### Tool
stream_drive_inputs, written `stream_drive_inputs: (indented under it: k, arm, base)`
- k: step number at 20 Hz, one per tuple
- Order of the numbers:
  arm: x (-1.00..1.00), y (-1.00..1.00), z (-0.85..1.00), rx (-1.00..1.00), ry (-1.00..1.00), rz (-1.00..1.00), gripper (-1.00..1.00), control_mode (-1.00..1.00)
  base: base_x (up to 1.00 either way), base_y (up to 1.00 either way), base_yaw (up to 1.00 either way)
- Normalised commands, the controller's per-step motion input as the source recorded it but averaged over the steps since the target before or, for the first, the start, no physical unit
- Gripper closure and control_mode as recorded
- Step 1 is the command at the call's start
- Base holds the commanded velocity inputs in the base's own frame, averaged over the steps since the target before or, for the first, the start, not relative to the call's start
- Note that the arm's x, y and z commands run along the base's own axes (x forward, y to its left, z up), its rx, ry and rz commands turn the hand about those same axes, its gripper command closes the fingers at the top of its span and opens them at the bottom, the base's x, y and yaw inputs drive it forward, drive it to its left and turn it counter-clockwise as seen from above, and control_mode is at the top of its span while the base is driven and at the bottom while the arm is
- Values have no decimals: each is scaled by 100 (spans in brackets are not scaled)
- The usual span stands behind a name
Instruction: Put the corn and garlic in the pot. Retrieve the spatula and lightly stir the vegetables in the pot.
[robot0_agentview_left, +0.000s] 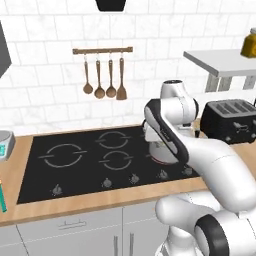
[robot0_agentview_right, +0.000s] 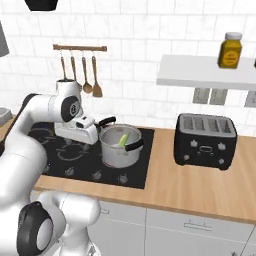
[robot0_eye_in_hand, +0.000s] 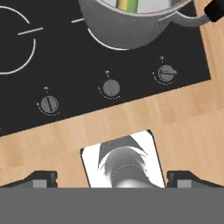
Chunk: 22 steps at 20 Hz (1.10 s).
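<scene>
We see the pot (robot0_agentview_right: 120, 147) on the hob's front right burner with the corn (robot0_agentview_right: 123, 139) lying inside it. We cannot make out the garlic, so we judge that it may be in the pot below the rim or yet to go in. Our gripper (robot0_agentview_right: 81, 131) hangs just left of the pot, spread wide and empty. The spatula (robot0_agentview_left: 2, 196) lies at the surface's far left edge, not yet fetched; stirring remains.
</scene>
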Motion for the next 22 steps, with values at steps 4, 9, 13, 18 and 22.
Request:
stream_drive_inputs:
  k: [4, 9, 13, 18, 22]
  arm:
    - [0, 0, 0, 0, 0, 0, -100, 100]
    - [0, 0, 0, 0, 0, 0, -100, 100]
    - [0, 0, 0, 0, 0, 0, -100, 100]
    - [0, 0, 0, 0, 0, 0, -100, 100]
    - [4, 98, -18, -9, 1, 12, -100, -100]
  base:
    - [-37, 100, 5]
    - [6, 100, 1]
    - [43, 100, 0]
    - [46, 100, 0]
    - [0, 0, 0]
